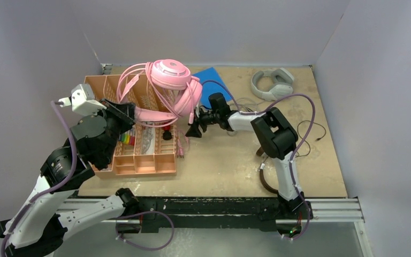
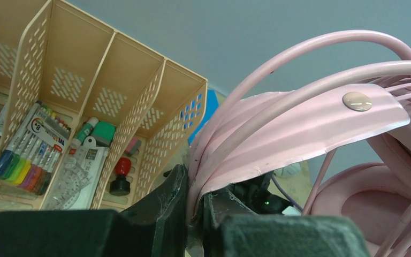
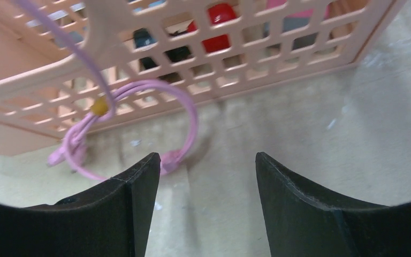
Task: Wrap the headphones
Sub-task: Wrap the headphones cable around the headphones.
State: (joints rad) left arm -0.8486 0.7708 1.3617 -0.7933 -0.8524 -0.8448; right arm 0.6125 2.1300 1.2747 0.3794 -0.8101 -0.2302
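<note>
The pink headphones (image 1: 171, 80) hang above the peach organiser, their pink cable looped over them. My left gripper (image 1: 131, 113) is shut on the pink headband (image 2: 299, 123); its jaws pinch the band's middle. My right gripper (image 1: 195, 128) is open and empty, low over the table beside the organiser. In the right wrist view, the loose pink cable end (image 3: 184, 115) and plug (image 3: 168, 160) lie just past its left fingertip (image 3: 150, 166). The light-grey headphones (image 1: 272, 84) lie at the back right. A brown band (image 1: 264, 179) and thin black cable (image 1: 310, 134) show behind the right arm.
The peach desk organiser (image 1: 144, 160) holds markers, a ruler and stamps at the left; its lattice wall (image 3: 278, 48) is close ahead of the right gripper. A blue flat pad (image 1: 211, 85) lies behind the right gripper. Grey walls enclose the table.
</note>
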